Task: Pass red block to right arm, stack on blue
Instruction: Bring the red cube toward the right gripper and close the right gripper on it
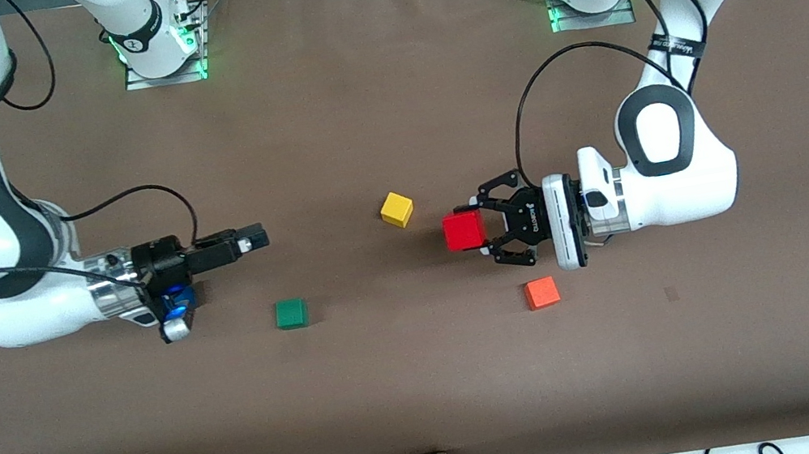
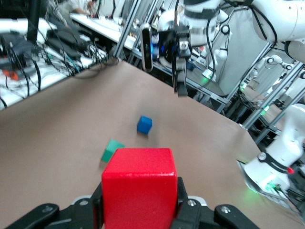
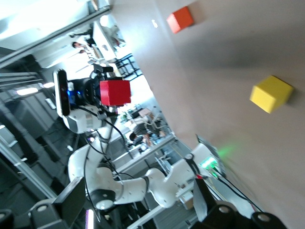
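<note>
My left gripper (image 1: 481, 231) is shut on the red block (image 1: 464, 231) and holds it sideways in the air over the middle of the table, beside the yellow cube. In the left wrist view the red block (image 2: 139, 188) fills the space between the jaws of the gripper (image 2: 139, 205). My right gripper (image 1: 254, 238) is open and empty, pointing toward the red block from the right arm's end. The blue block (image 2: 144, 124) lies on the table below the right gripper (image 2: 180, 76); in the front view the blue block (image 1: 179, 300) is partly hidden by the right wrist. The right wrist view shows the red block (image 3: 115, 92) held up.
A green cube (image 1: 291, 313) lies nearer the front camera than the right gripper. A yellow cube (image 1: 396, 208) sits mid-table. An orange cube (image 1: 541, 292) lies nearer the camera than the left gripper. The brown table (image 1: 429, 371) is bare toward the camera.
</note>
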Robot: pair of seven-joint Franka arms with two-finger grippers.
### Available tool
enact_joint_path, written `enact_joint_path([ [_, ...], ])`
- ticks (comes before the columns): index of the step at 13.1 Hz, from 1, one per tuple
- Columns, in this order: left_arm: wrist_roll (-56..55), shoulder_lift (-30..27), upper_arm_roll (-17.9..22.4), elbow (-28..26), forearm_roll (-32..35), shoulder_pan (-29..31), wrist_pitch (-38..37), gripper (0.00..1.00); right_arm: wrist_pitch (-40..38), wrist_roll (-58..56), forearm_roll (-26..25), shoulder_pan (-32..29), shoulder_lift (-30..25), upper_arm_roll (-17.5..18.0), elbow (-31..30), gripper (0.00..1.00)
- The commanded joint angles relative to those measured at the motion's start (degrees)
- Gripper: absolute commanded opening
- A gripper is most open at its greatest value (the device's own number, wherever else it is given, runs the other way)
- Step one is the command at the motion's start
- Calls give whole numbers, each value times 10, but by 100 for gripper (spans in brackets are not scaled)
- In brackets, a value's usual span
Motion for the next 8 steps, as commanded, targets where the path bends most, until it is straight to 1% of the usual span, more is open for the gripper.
enact_joint_path([
  [1, 50, 9, 2, 16, -31, -45, 40, 0, 33, -36, 52, 24, 22, 1, 11, 100],
  [2, 62, 9, 2, 17, -36, -51, 40, 0, 48, -39, 74, 38, 27, 1, 11, 100],
  [4, 85, 7, 1, 16, -75, -61, 40, 0, 85, -42, 104, 60, 30, 1, 11, 100],
  [6, 122, 8, 1, 17, -99, -73, 40, 0, 94, -65, 115, 69, 36, 1, 11, 100],
  [8, 133, 10, 2, 18, -136, -87, 42, 0, 94, -97, 140, 79, 43, 2, 10, 100],
])
